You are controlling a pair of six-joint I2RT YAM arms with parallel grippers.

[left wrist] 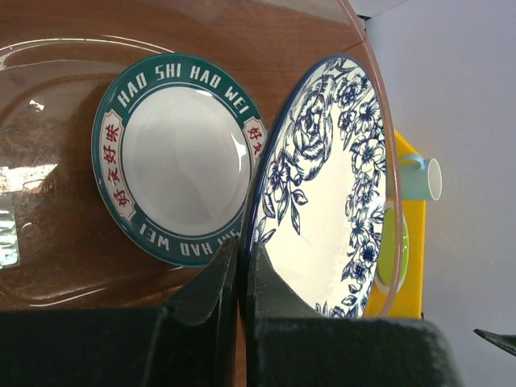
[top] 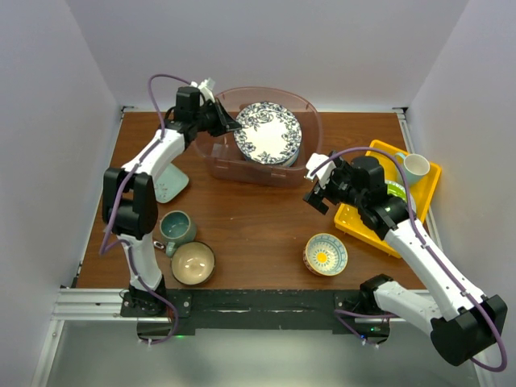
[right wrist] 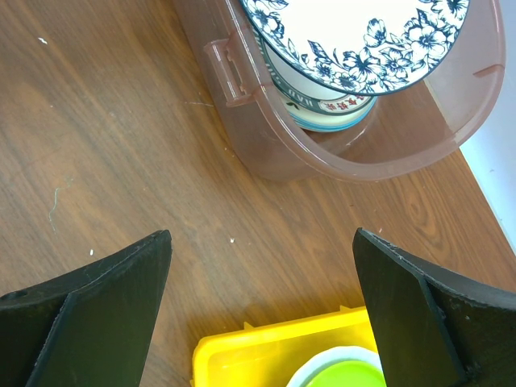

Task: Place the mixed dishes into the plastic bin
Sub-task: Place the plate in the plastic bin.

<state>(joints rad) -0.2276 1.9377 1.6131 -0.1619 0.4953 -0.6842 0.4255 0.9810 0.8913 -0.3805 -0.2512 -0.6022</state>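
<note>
My left gripper [top: 231, 126] is shut on the near rim of the blue-patterned plate [top: 268, 133] and holds it tilted over the pinkish plastic bin [top: 316, 121]. In the left wrist view the fingers [left wrist: 216, 278] pinch the plate [left wrist: 330, 185]. A white plate with a teal rim and red marks [left wrist: 181, 157] lies in the bin [left wrist: 48, 266]. My right gripper [top: 316, 184] is open and empty over bare table between bin and tray. On the table are a teal mug [top: 173, 228], a tan bowl [top: 193, 263], a patterned bowl [top: 326, 254] and a mint square dish [top: 171, 185].
A yellow tray [top: 379, 234] at the right holds a lime-green plate [top: 397, 190] and a pale mug [top: 415, 167]. The right wrist view shows the bin's handle side [right wrist: 234, 76], the tray corner [right wrist: 266, 355] and the green plate [right wrist: 347, 377]. White walls enclose the table.
</note>
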